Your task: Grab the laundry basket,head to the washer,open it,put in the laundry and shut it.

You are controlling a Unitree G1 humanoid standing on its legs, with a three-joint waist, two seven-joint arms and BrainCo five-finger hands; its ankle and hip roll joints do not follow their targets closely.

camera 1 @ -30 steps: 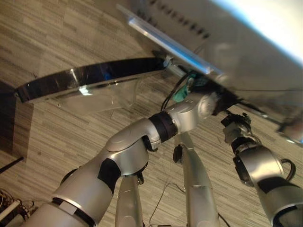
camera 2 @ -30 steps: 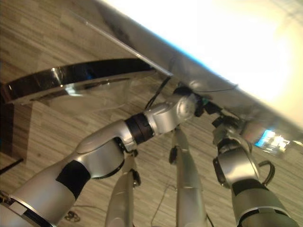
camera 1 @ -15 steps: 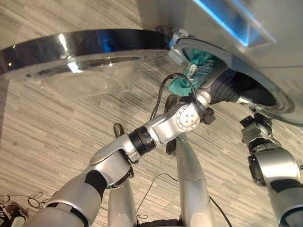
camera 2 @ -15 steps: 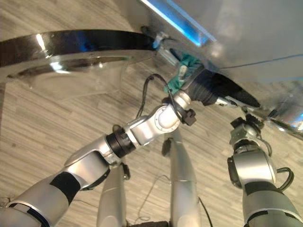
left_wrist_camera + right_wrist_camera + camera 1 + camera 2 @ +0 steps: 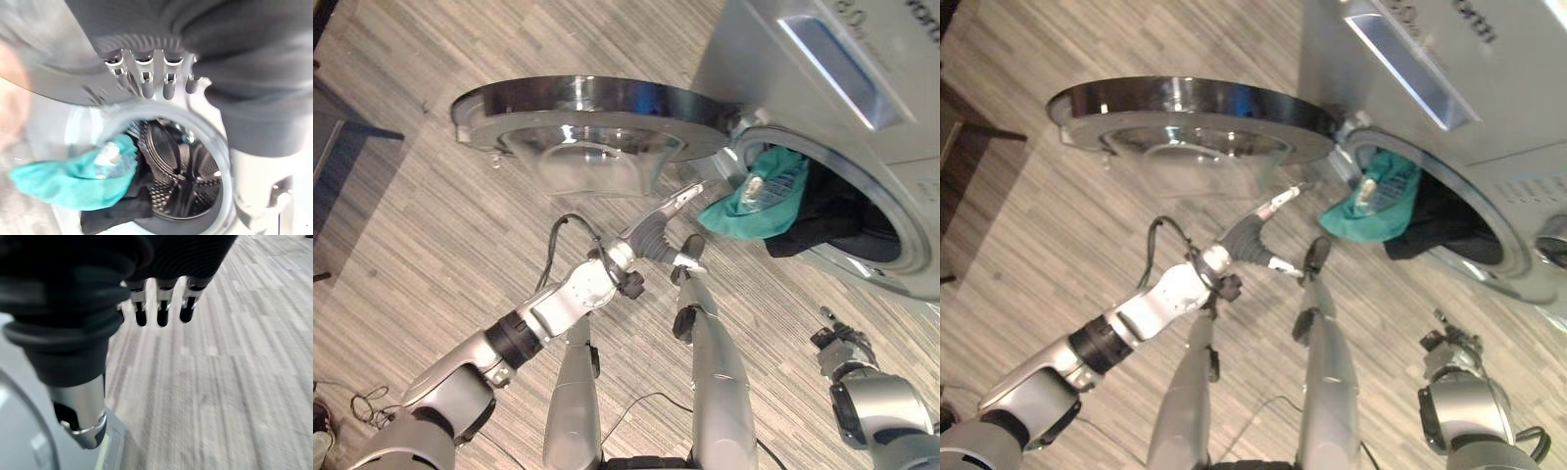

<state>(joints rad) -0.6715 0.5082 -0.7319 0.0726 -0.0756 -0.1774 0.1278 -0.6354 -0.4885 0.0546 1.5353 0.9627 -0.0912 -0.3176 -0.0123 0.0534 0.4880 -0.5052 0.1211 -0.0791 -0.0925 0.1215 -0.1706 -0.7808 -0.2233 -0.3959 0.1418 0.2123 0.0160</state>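
Now left hand (image 5: 651, 231) hangs empty, fingers straight and apart, just short of the washer (image 5: 862, 108) opening. Teal cloth (image 5: 756, 201) and a dark garment (image 5: 832, 220) spill over the rim ahead of it, only half inside. Door (image 5: 582, 103) is swung wide beside the hand. Right hand (image 5: 159, 308) is low, fingers relaxed, holding nothing. Risk: shutting now would likely trap the overhanging cloth in the seal.

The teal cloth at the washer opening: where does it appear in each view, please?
Left eye view: teal cloth hangs over the drum's near rim, right of centre.
Right eye view: same place.
Left wrist view: lower left, beyond the left hand.
Right wrist view: floor and right hand.
Shared landmark: washer opening.
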